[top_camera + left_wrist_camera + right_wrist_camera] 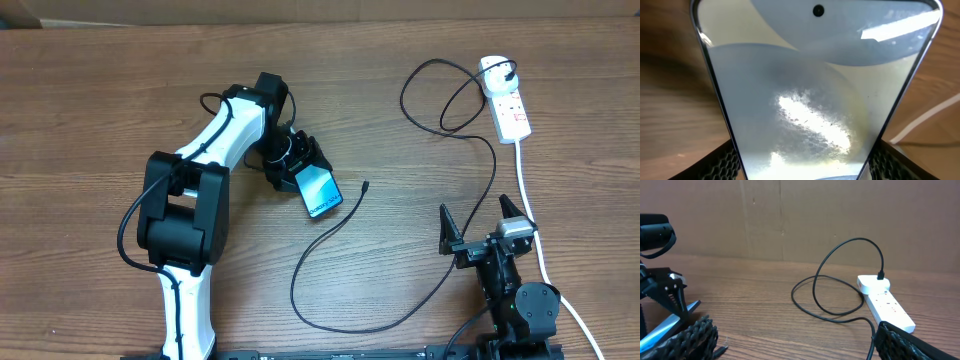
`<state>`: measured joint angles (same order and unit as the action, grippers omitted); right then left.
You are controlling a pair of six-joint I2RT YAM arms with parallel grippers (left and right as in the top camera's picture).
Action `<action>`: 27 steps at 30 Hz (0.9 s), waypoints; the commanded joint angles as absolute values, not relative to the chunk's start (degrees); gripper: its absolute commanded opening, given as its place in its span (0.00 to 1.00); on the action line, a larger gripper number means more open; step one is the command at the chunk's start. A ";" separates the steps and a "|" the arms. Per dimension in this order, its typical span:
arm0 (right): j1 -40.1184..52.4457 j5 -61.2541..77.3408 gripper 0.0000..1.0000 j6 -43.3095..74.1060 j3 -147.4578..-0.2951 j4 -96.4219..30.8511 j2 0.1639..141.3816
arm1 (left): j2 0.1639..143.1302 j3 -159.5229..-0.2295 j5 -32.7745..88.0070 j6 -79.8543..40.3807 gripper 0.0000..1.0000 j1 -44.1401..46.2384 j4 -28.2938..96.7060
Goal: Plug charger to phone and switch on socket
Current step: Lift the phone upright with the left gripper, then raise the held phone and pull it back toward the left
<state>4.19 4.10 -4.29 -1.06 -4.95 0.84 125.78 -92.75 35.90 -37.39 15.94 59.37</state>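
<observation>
Left pincer [303,170] was clamped on the phone [321,192], gripping its upper end. In the left wrist view the phone [805,100] filled the frame, its sides pressed between the ribbed fingers [722,164] at the bottom corners. The phone sat near mid-worktop [120,90], screen up and tilted, with its free end pointing toward the lower right. Could not tell whether that end touched the wood.

Charger [420,300]: the black plug was seated in the far end of the socket [508,105]. The cable made a loop to the left of the socket, then ran down and swept in a wide arc across the front of the worktop. Its small tip [365,185] lay loose on the wood, near the phone's right side but apart from it.

The socket lay at the far right, lengthwise front to back, with a white cord [530,215] trailing toward the front edge. Switch position was too small to read. The right wrist view showed the socket [887,304] and the cable loop [840,280] ahead of the right arm.

Right pincer [478,222] stood at front right with its fingers wide apart and nothing between them. It was well apart from the socket and the tip.
</observation>
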 commanded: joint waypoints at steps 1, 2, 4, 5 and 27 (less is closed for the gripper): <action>4.54 3.95 1.00 -4.36 -0.47 -4.60 0.30 | 126.21 -94.32 47.90 -37.76 0.68 14.98 59.53; 4.54 3.95 1.00 -4.36 -0.47 -4.60 0.30 | 126.21 -94.32 49.93 -37.78 0.68 14.72 59.51; 4.54 3.92 1.00 -4.36 -0.47 -4.60 0.30 | 126.21 -94.32 54.15 -37.95 0.68 14.11 59.33; 4.54 3.95 1.00 -4.36 -0.47 -4.62 0.30 | 126.21 -94.32 57.25 -37.98 0.68 13.63 59.13; 4.54 3.95 1.00 -4.36 -0.47 -4.60 0.30 | 126.21 -94.32 90.21 -44.38 0.68 3.44 57.60</action>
